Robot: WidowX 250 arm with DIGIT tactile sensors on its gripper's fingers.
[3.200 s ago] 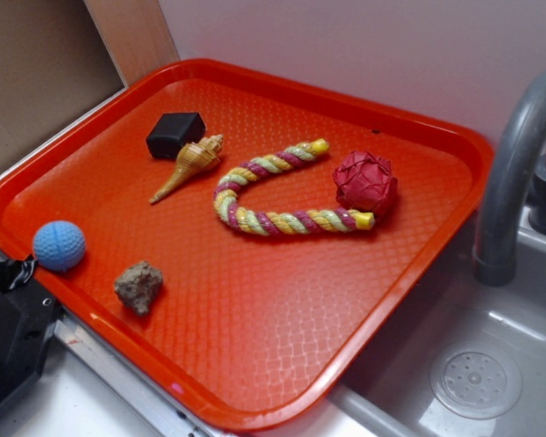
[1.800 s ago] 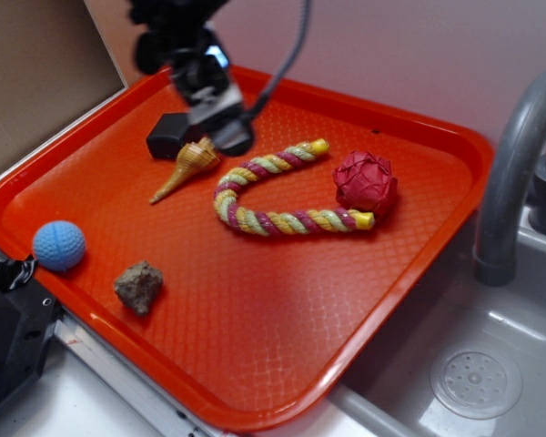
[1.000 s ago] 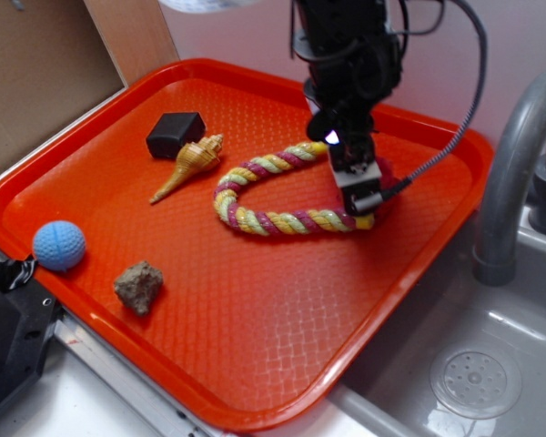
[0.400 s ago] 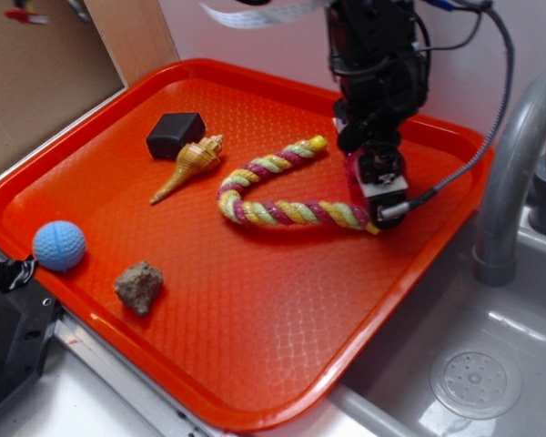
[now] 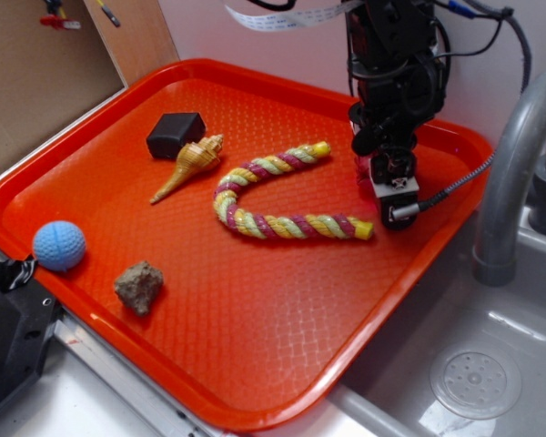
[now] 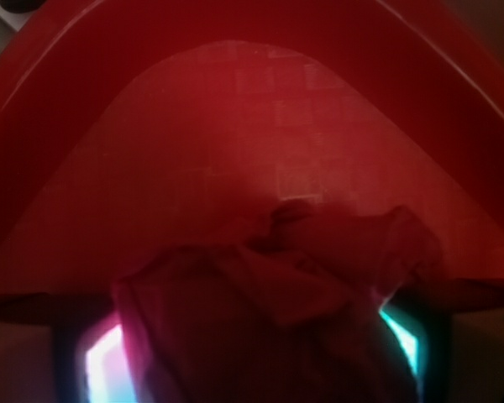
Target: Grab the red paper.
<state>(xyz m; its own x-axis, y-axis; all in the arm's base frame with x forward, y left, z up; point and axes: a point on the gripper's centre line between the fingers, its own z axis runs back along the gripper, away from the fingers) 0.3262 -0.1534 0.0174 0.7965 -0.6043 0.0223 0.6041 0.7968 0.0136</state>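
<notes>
The red paper (image 6: 269, 311) is a dark red creased ball. In the wrist view it fills the gap between my two fingers (image 6: 97, 361) and touches both. My gripper (image 5: 389, 187) stands low over the right side of the orange-red tray (image 5: 255, 300), pointing down and shut on the paper. In the exterior view the gripper hides the paper almost wholly. The yellow tip of the pink-and-yellow rope (image 5: 282, 223) lies just left of the gripper.
On the tray are a black block (image 5: 175, 133), a tan shell (image 5: 189, 164), a blue ball (image 5: 58, 245) and a brown rock (image 5: 138, 286). A grey faucet (image 5: 514, 164) and the sink (image 5: 473, 373) are to the right. The tray's far rim shows just ahead in the wrist view.
The arm swung from the black block across to the red paper and came down over it. The rope was pushed flatter, then curved back. The gripper shifted slightly right.
</notes>
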